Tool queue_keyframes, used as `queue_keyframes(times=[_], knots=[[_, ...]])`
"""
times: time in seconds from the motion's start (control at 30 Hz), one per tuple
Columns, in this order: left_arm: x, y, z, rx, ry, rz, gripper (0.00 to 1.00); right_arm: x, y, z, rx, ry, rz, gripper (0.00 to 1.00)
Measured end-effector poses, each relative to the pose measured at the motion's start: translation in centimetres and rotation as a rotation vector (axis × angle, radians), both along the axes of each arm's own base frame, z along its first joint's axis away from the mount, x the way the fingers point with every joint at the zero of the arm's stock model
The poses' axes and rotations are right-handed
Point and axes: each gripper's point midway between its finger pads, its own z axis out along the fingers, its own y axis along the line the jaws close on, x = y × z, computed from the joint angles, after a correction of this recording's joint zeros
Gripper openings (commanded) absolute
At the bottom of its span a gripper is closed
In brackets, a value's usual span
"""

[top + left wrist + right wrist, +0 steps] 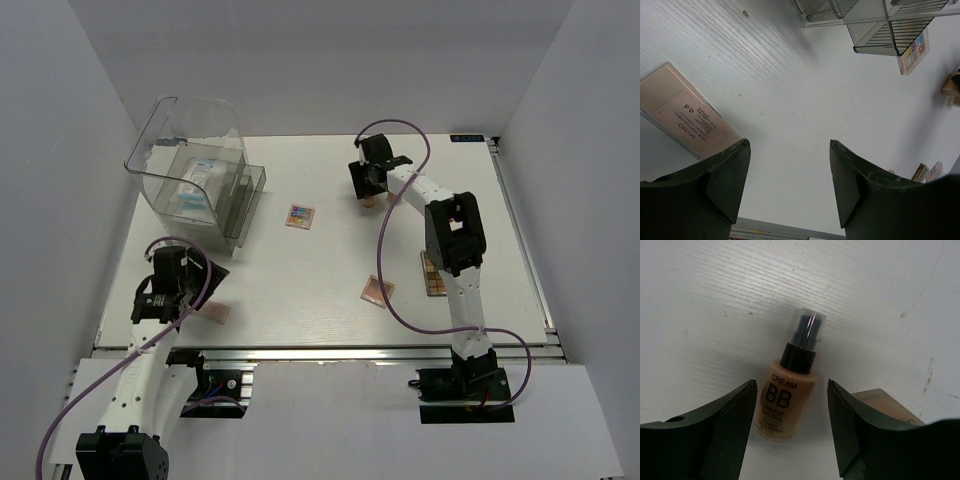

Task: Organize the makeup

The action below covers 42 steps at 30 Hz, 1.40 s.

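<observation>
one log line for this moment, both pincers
left pincer: open, empty | right pincer: open, straddling bb cream bottle on table, not gripped

The top external camera looks down from high above the near edge onto the whole white table. The left wrist camera sits low at the near left, facing far and right. It shares the clear bin and the square eyeshadow palette with the top view, while the right wrist camera hangs close over the far middle, facing down on a BB cream bottle.
</observation>
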Motion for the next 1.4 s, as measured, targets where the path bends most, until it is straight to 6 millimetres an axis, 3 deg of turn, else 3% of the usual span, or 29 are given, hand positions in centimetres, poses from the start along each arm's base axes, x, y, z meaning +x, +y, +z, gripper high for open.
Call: queue_keyframes(times=[0.1,0.2,0.43,0.6,0.7,1.0,1.17,1.4], knots=[[0.0,0.0,0.2,0.001,-0.002,0.001,0.74,-0.6,0.0,-0.6,0.006,0.025,0.002,0.60],[0.2,0.1,0.5,0.003,-0.010,0.003,0.74,-1.1,0.3,-1.1,0.019,0.048,0.009,0.48],[0.6,0.1,1.6,0.006,-0.037,0.005,0.74,-1.7,1.8,-1.2,0.089,0.077,0.068,0.00],[1.0,0.2,3.0,0.010,-0.078,0.003,0.74,-3.4,3.5,-0.6,0.159,0.083,0.177,0.00],[1.2,0.2,4.1,0.015,-0.114,0.003,0.74,-4.3,5.4,1.2,0.233,0.073,0.244,0.00],[1.4,1.0,6.6,0.044,-0.195,0.033,0.74,-6.5,15.3,10.5,0.726,0.079,0.232,0.00],[1.1,1.4,7.6,0.059,-0.215,0.052,0.74,-9.4,22.0,13.8,0.936,0.168,0.188,0.00],[0.1,2.0,8.9,0.082,-0.219,0.077,0.74,-10.9,30.1,17.9,1.140,0.183,0.184,0.00]])
